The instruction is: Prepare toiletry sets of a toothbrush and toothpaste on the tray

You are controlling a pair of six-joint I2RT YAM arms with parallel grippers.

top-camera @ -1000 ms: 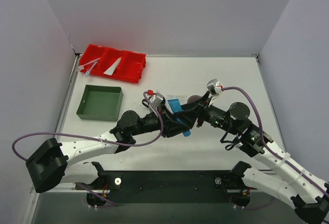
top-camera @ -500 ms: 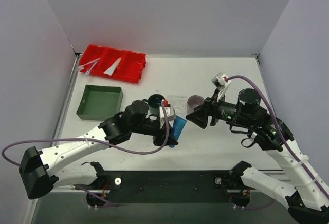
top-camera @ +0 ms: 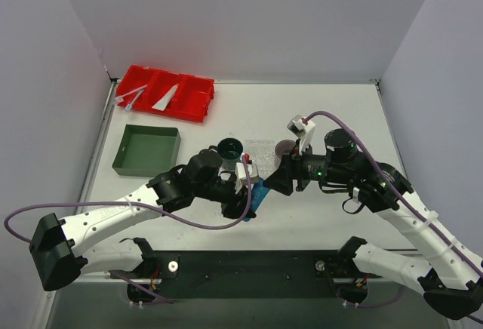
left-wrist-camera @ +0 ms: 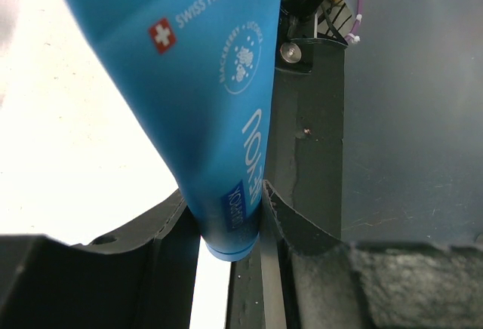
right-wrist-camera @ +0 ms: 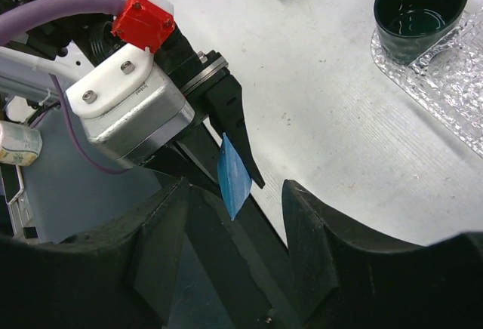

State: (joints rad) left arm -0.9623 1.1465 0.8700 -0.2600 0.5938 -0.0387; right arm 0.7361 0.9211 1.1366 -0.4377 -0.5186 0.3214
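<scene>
We are counting two toothpaste tubes. The left hand (left-wrist-camera: 230, 227) is gripping the blue tube (left-wrist-camera: 215, 80) by its cap end, both fingers pressing on it. It is holding the tube off the surface (top-camera: 332, 110), on the near side of the tray (top-camera: 260, 149). The white tube (top-camera: 166, 99) is lying in the middle compartment of the one red bin (top-camera: 198, 92), at the far left corner.

We are counting two toothbrushes (top-camera: 131, 97), both lying together in the bin's left compartment, well apart from the tray.

The right hand (right-wrist-camera: 235, 191) is standing open, facing the left hand, its two fingers spread wide. The blue tube's flat end is reaching into the gap between them and is touching neither finger.

We are seeing one clear tray, lying near the middle of the surface between two mugs. A dark green mug (top-camera: 229, 148) is standing at its left end and a purplish mug (top-camera: 285, 148) at its right end. The dark green mug is standing on the tray, but we cannot tell whether the purplish mug is standing on the tray or just beside it.

One green tray (top-camera: 147, 152) is sitting just on the near side of the bin, by the left edge.
</scene>
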